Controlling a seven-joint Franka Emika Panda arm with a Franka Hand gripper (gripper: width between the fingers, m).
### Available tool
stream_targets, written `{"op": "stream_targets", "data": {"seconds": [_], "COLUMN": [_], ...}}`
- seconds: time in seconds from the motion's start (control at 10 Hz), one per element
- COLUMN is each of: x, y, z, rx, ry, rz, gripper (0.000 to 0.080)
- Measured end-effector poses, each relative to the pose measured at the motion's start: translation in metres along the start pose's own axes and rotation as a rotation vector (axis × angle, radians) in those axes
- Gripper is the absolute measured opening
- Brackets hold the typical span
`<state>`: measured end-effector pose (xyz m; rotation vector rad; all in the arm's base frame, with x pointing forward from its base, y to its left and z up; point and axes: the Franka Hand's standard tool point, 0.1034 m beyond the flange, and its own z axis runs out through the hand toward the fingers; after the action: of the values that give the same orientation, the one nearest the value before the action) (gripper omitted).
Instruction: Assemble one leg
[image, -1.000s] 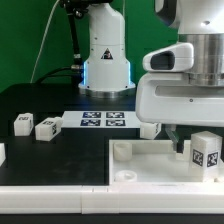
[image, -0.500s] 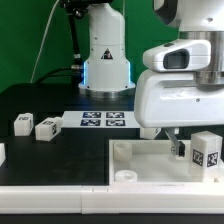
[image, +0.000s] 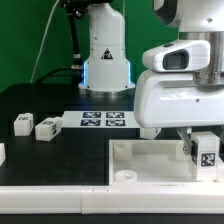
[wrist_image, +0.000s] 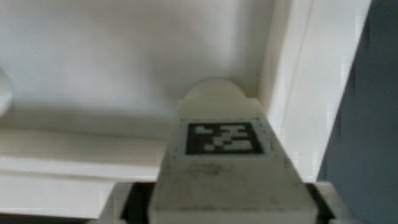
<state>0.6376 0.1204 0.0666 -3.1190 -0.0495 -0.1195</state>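
Observation:
My gripper (image: 203, 143) is shut on a white leg (image: 205, 152) with a black-and-white tag. It holds the leg upright over the near right part of the large white tray-like piece (image: 140, 160), close to its right wall. In the wrist view the leg (wrist_image: 222, 150) fills the space between the dark fingers (wrist_image: 135, 202) and points down at the tray's inner corner (wrist_image: 267, 95). Two more legs (image: 47, 127) (image: 23, 123) lie on the black table at the exterior view's left.
The marker board (image: 103, 120) lies on the table behind the tray. The robot's base (image: 106, 55) stands at the back. A round socket (image: 121, 150) sits on the tray's near left part. A white piece (image: 2, 153) shows at the left edge.
My gripper has stayed in place and closed on the leg.

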Motion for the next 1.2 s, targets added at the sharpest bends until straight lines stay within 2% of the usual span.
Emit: {"op": "stream_targets", "data": {"seconds": [0.6, 0.9, 1.0, 1.1, 1.2], "x": [0.0006, 0.0, -0.0001, -0.0001, -0.0002], "y": [0.0039, 0.0036, 0.0041, 0.0036, 0.0031], "z": [0.0004, 0.0008, 0.0007, 0.001, 0.001], "rx": [0.002, 0.008, 0.01, 0.011, 0.011], "ry": [0.007, 0.002, 0.0, 0.0, -0.001], "rz": [0.678, 0.892, 0.95, 0.948, 0.942], "gripper": [0.0288, 0.029, 0.0313, 0.0313, 0.0532]}}
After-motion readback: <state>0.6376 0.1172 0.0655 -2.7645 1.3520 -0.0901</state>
